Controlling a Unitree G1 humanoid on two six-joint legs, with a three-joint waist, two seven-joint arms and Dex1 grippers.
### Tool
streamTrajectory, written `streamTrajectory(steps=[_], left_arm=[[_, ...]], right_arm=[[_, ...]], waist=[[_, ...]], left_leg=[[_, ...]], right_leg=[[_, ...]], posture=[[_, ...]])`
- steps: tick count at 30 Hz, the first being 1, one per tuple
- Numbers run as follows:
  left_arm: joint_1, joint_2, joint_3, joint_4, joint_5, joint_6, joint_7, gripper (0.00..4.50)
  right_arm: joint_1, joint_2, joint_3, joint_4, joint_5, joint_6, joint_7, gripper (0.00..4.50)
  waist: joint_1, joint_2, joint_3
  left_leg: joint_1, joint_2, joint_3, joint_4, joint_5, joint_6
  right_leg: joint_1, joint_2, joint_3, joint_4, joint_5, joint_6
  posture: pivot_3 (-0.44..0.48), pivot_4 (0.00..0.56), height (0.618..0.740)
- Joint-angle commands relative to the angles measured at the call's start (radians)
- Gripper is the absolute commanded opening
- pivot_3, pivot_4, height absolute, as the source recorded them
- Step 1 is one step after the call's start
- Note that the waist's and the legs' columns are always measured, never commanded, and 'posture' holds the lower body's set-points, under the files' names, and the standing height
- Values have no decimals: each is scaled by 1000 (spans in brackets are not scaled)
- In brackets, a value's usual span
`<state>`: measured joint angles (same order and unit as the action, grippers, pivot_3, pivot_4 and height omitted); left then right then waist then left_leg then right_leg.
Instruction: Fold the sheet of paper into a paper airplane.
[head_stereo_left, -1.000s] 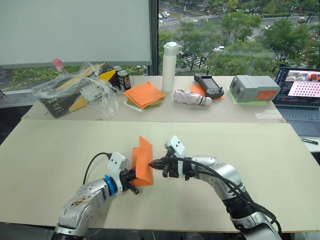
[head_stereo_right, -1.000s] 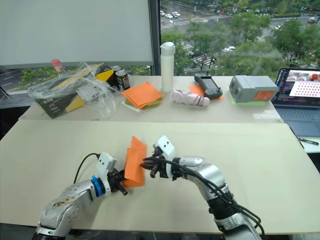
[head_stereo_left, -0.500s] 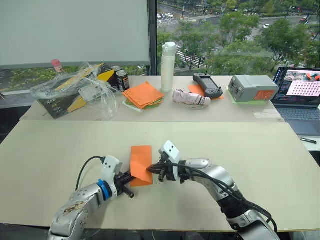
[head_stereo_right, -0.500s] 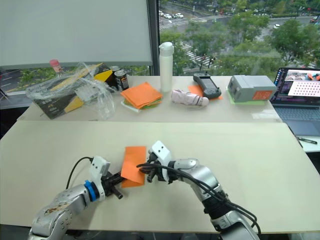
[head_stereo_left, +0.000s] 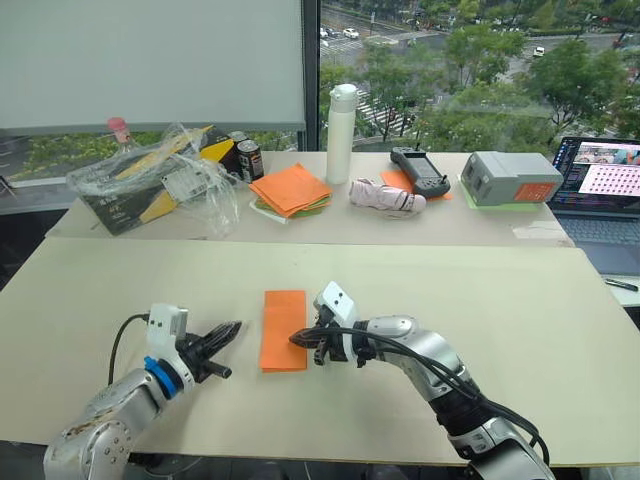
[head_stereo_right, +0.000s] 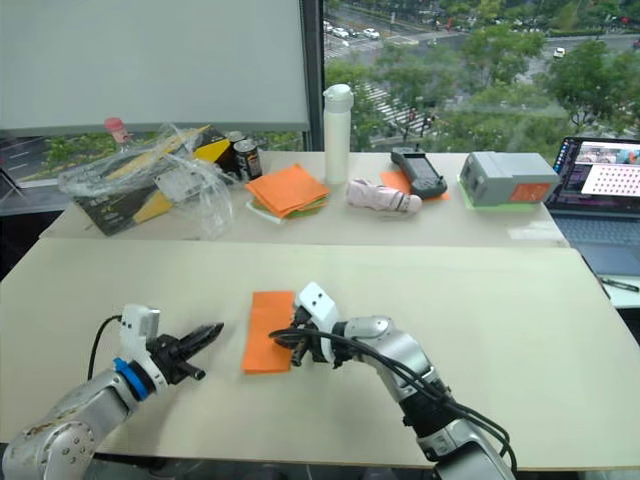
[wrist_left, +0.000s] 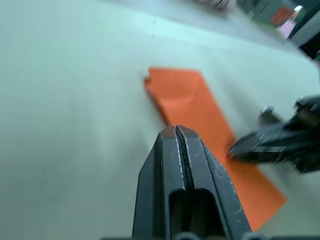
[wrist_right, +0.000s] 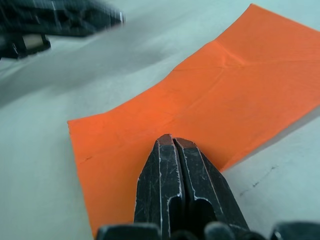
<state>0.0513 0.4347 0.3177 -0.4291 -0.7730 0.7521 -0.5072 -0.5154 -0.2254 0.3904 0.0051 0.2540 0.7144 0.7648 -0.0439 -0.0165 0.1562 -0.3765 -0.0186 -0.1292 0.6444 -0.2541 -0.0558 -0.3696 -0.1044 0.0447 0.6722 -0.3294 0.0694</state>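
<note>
Two grippers work at the near half of the desk (head_stereo_left: 520, 330), and the sheet of paper (head_stereo_left: 283, 328) lies flat between them, folded to a narrow upright strip roughly midway between the desk's left and right edges and nearer its front edge than its far one.

Right gripper (head_stereo_left: 298, 340) has its two black fingers pressed together with nothing between them, the closed tip resting on the strip's face about midway along its length. That placement reads as a weight: a shut tip makes a blunt pin that holds the doubled paper flat and firms the crease so it cannot spring open. In the right wrist view the strip (wrist_right: 210, 105) shows faint crease lines crossing its middle.

Left gripper (head_stereo_left: 218, 334) sits apart from the paper, toward the desk's left edge, its fingers also shut on nothing and pointing at the strip. Standing clear, it leaves the paper's left long edge free, probably so it can come in for the next fold while the right tip anchors.

Only the lengthwise half-fold looks done; the nose corners and wings are not yet made.

Beyond the far edge, a second table carries a stack of orange and green sheets (head_stereo_left: 290, 190), a white bottle (head_stereo_left: 340, 120) and a laptop (head_stereo_left: 600, 188).
</note>
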Motion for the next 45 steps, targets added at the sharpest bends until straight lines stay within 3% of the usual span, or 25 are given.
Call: streamTrajectory(steps=[1,11,25,37,45], left_arm=[[-34,-3,-34,-57,-40,34,25,0],[-6,62,-236,-25,107,0,-19,0],[26,73,-272,37,181,-29,-49,0],[30,60,-267,25,190,-26,-39,0],[37,61,-255,15,187,-23,-35,0]], right_arm=[[10,-2,16,-7,-8,-10,11,33],[19,-14,-5,-24,-9,-2,-4,33],[47,-83,-2,-142,11,50,15,33],[13,-31,2,-14,-30,21,-29,33],[-37,19,-63,150,-44,-13,-98,33]], waist=[[-1,0,0],[-2,0,0],[1,0,0],[-1,0,0],[-1,0,0]], left_leg=[[0,0,0,0,0,0],[0,0,0,0,0,0],[0,0,0,0,0,0],[1,0,0,0,0,0],[4,0,0,-1,0,0]], right_leg=[[0,0,0,0,0,0],[0,0,0,0,0,0],[0,0,0,-1,0,0],[1,0,0,-1,0,0],[3,0,0,0,0,0]], posture=[[0,150,740],[0,150,740],[0,150,740],[0,150,740],[0,150,740]])
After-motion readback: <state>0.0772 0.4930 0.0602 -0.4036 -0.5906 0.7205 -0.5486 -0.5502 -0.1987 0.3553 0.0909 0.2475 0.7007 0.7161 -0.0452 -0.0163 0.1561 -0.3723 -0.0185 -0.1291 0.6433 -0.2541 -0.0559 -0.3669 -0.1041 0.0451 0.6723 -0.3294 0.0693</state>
